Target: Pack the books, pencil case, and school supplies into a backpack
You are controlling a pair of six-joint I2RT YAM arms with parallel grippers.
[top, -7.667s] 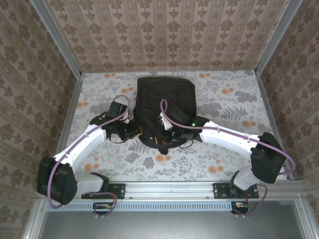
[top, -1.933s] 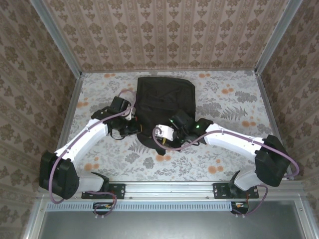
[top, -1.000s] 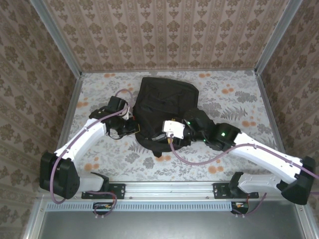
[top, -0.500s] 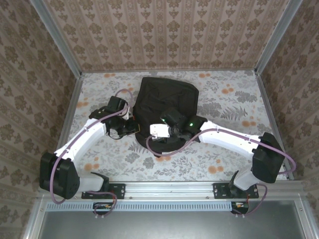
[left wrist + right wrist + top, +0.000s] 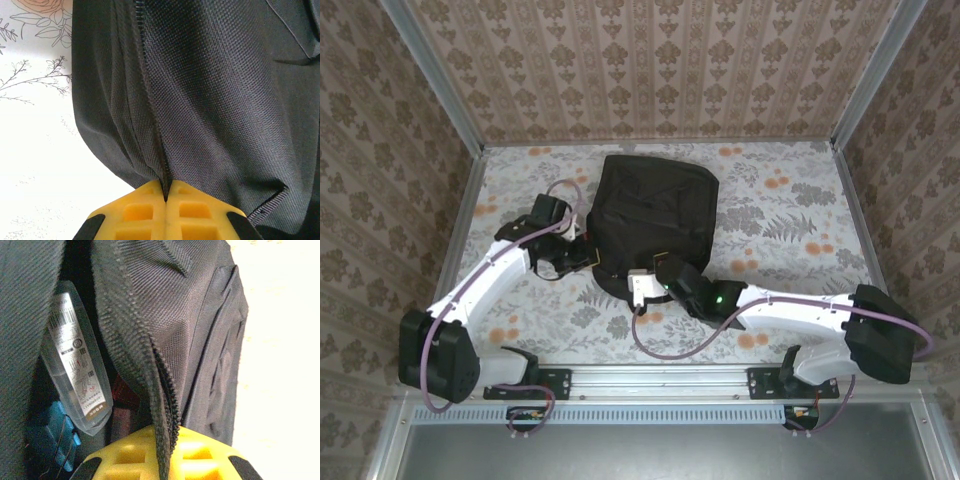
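The black backpack lies flat in the middle of the table, its opening toward the arms. My left gripper is at its near left edge, its yellow fingers shut on a fold of backpack fabric along a zip seam. At the near edge, my right gripper is shut on the zip edge of the backpack opening. Inside lie a clear labelled packet, a blue thing and a dark red thing. The books and pencil case are hidden.
The floral table has free room left and right of the backpack. Patterned walls with metal posts close it in on three sides. Purple cables loop off both arms near the front.
My right gripper has come down to the backpack's near edge and shut again on the zip edge. The left gripper has stayed shut on the fabric.
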